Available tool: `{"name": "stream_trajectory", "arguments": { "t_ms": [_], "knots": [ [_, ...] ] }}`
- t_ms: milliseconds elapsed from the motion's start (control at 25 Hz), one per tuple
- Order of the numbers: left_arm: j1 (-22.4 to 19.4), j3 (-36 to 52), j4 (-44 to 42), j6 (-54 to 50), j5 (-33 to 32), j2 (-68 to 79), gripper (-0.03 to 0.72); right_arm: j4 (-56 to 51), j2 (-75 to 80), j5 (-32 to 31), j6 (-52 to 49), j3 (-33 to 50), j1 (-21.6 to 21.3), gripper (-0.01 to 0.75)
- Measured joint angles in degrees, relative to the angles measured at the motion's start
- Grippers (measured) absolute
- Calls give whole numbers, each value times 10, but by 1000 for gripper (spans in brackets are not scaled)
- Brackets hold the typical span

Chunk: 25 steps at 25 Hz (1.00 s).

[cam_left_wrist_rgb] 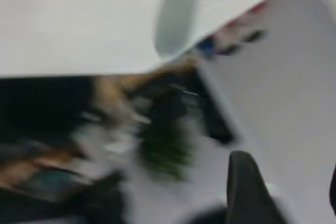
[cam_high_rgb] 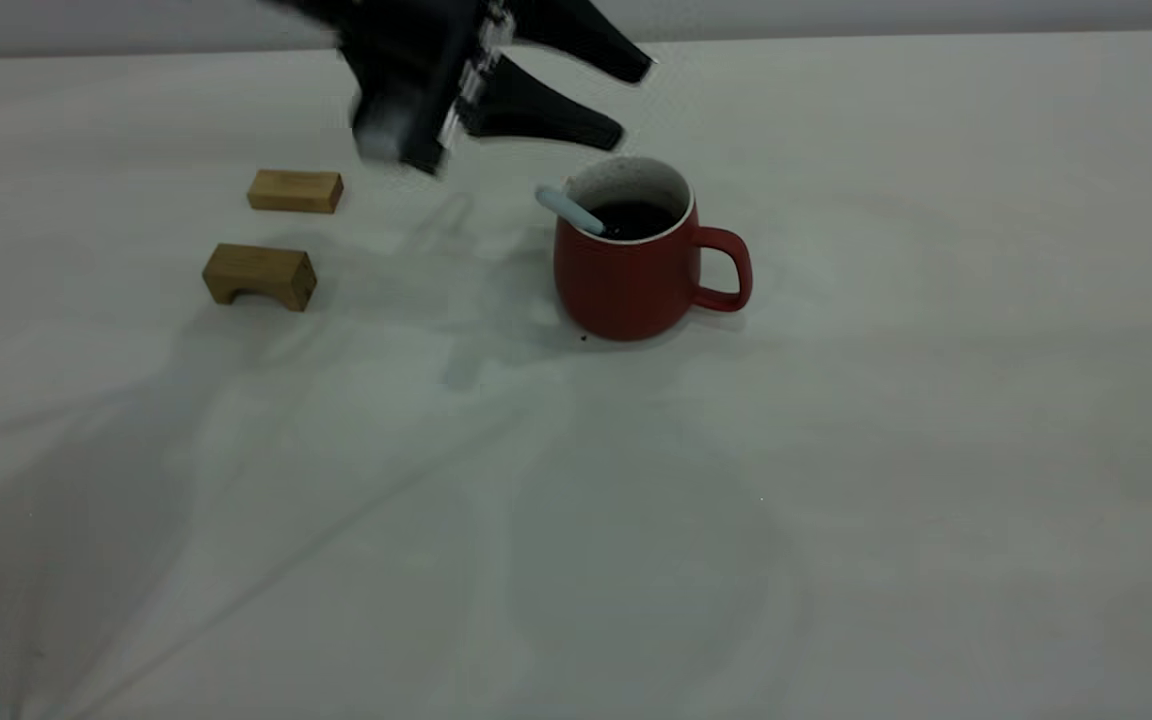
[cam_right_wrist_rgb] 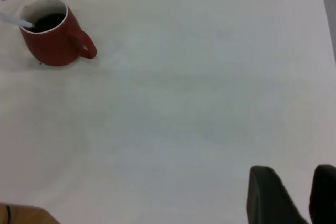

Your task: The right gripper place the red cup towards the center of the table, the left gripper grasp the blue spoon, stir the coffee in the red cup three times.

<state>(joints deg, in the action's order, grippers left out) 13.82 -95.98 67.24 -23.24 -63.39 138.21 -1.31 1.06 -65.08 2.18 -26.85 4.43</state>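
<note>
We list the left gripper (cam_high_rgb: 636, 98): bulky black body, two tapered black fingers (cam_high_rgb: 546, 115), silver-grey box (cam_high_rgb: 381, 135); the right gripper (cam_right_wrist_rgb: 294, 195): black fingers.

The red cup (cam_high_rgb: 636, 280) was white inside, the blue spoon (cam_high_rgb: 568, 210) pale blue, the counter (cam_high_rgb: 836, 500) off-white, both blocks (cam_high_rgb: 259, 275) tan.

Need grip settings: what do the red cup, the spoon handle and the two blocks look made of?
Red cup: likely glazed ceramic, matte red outside, glossy white inside. Blue spoon handle: smooth pale blue, probably plastic or coated. Two wooden blocks: light unfinished-looking wood.
</note>
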Motion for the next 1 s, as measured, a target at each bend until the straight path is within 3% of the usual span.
{"name": "stream_trajectory", "arguments": {
  "t_ms": [320,560,800,1000],
  "knots": [
    [0,-55,-274,3,-35,-165,451,0,0,0,0,0,0,237],
    [0,-55,-482,107,-35,-343,451,0,0,0,0,0,0,237],
    [0,-25,-595,132,-35,-518,451,0,0,0,0,0,0,237],
    [0,84,-638,135,-35,-669,451,0,0,0,0,0,0,237]
  ]
}}
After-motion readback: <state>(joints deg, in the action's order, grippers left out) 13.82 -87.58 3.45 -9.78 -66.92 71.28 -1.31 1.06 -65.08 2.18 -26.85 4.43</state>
